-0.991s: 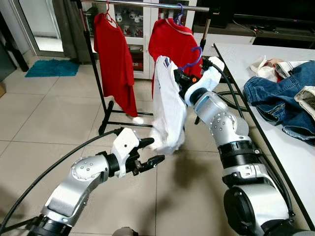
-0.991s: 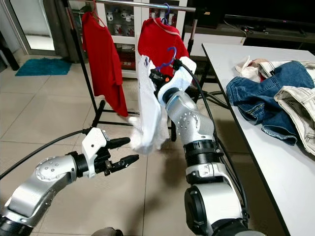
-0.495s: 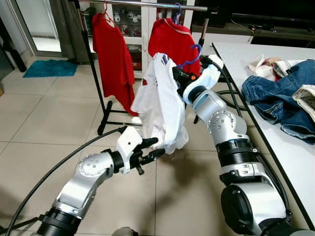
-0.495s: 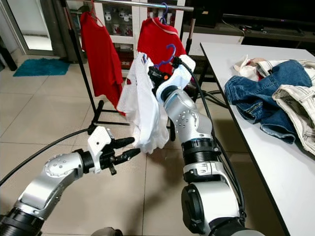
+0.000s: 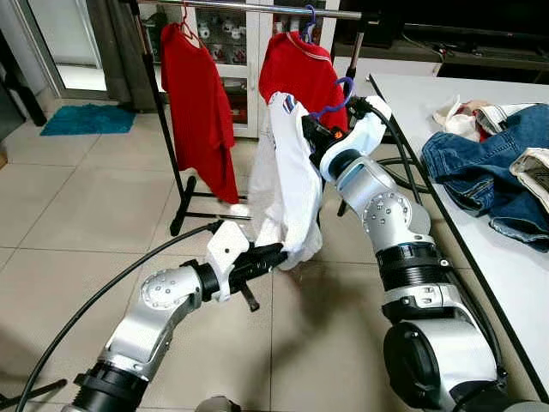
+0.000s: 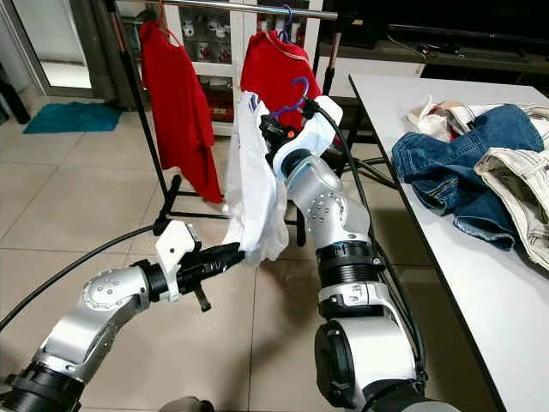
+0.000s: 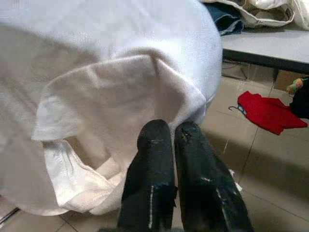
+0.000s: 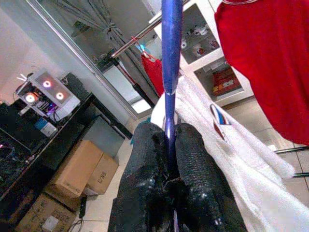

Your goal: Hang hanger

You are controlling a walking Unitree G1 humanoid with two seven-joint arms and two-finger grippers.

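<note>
Carry-to-rail step. The right tool (image 6: 273,130) is pressed together on the neck of the blue hanger (image 5: 336,96), which bears a white shirt (image 5: 289,184). The hanger sits below and in front of the rail (image 5: 257,9), just before the nearer red shirt (image 5: 302,73); a second red shirt (image 5: 199,112) hangs farther along the rail toward the robot's left. The left tool (image 5: 262,257), well below the rail, is closed on the white shirt's lower hem, its fingers (image 7: 154,169) pressed side by side against the fabric fold.

Orientation: the hanger's hook points up and curls toward the rail; the shirt's long axis runs roughly vertical, its lower part drawn slightly toward the left tool.

Judged stage: hanger lifted, hook not yet over the rail. The next move likely calls for raising the right tool until the hook clears the rail between the two red shirts, then lowering it on; the hem would need releasing first.

Jeans (image 5: 480,172) lie on the counter (image 5: 506,275), right of the rail.
</note>
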